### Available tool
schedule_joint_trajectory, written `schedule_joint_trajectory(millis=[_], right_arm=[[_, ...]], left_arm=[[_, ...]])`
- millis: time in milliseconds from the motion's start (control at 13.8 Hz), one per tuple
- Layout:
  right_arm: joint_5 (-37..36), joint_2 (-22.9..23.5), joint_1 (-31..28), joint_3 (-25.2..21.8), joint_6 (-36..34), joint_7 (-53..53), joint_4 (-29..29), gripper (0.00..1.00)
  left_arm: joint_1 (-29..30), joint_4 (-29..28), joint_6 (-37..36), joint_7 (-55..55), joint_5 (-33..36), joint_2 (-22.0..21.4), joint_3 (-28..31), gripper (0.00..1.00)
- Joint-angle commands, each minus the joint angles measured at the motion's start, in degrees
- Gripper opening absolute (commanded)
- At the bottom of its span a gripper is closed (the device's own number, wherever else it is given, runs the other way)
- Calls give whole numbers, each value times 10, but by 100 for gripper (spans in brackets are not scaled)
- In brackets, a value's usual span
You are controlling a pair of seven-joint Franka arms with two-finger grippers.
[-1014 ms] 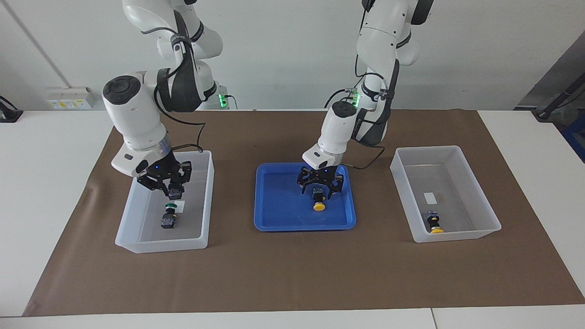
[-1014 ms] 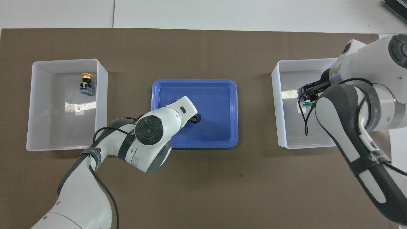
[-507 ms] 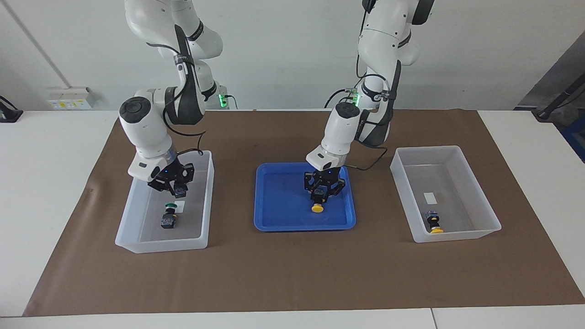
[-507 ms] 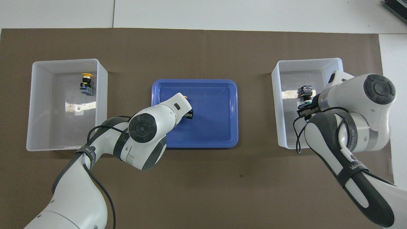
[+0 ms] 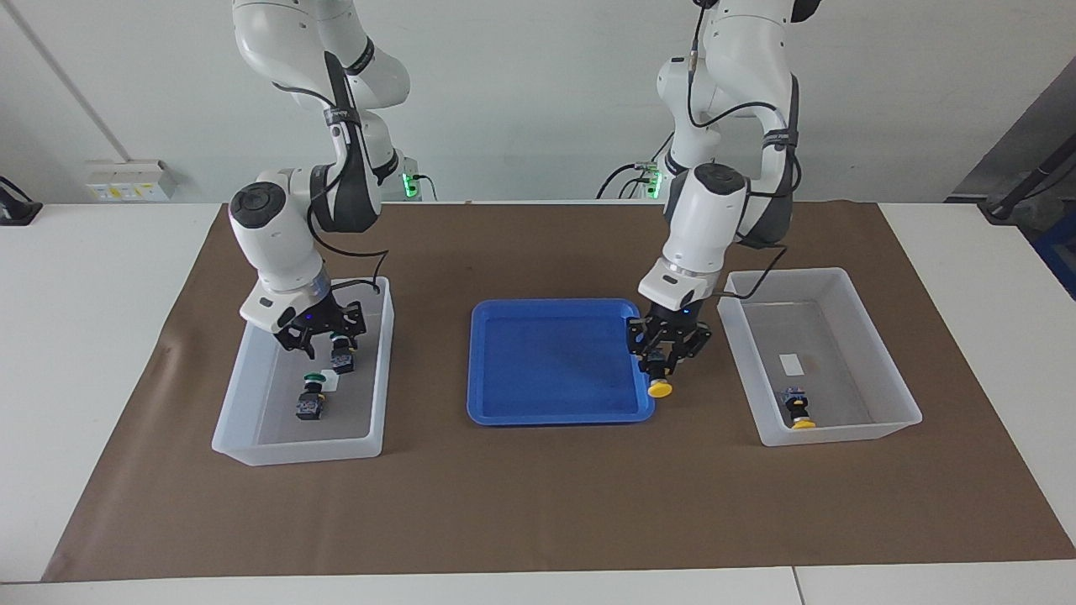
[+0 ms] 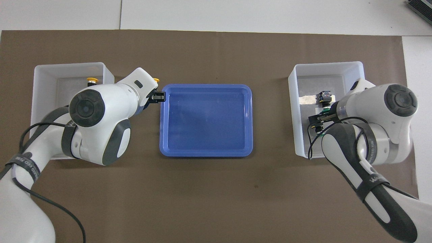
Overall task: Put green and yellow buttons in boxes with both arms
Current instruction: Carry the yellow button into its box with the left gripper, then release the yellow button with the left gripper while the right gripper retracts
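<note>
My left gripper (image 5: 664,357) is shut on a yellow button (image 5: 660,386), cap pointing away from the robots, above the blue tray's edge toward the left arm's box (image 5: 878,340). In the overhead view the gripper (image 6: 158,98) and the button's cap (image 6: 156,80) show between the tray and the box (image 6: 38,111). A second yellow button (image 5: 797,412) lies in that box. My right gripper (image 5: 324,340) is open, low inside the right arm's box (image 5: 382,361). One green button (image 5: 342,361) lies just under it. Another green button (image 5: 309,395) lies farther from the robots.
The blue tray (image 5: 546,361) sits mid-table between the two boxes with nothing in it. A brown mat (image 5: 538,504) covers the table. Each box has a small white label on its floor.
My left gripper lifted the yellow button out of the tray and carried it toward the left arm's box. My right gripper moved down and let go of its green button, which now lies in the box.
</note>
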Motion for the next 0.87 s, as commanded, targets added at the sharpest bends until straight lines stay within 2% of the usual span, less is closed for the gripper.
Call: schedule_joint_trajectory(millis=[0,290,435,797], right_arm=[[4,-17,-5,8,-16,49,43,100],[-4,-36,-11,3,-107,98,127,100],[-6,-42,-11,3,-177,136,172,100],[-7,-68,-18,-2,-366,138,282,100]], left_arm=[[55,5,-38,75,-6,-23,-6,0],[127,13,-38,106,-7,-25,-6,0],[155,10,-35,110,-7,-25,-6,0],[216,-4,-16,169,-20,-18,-8,0]])
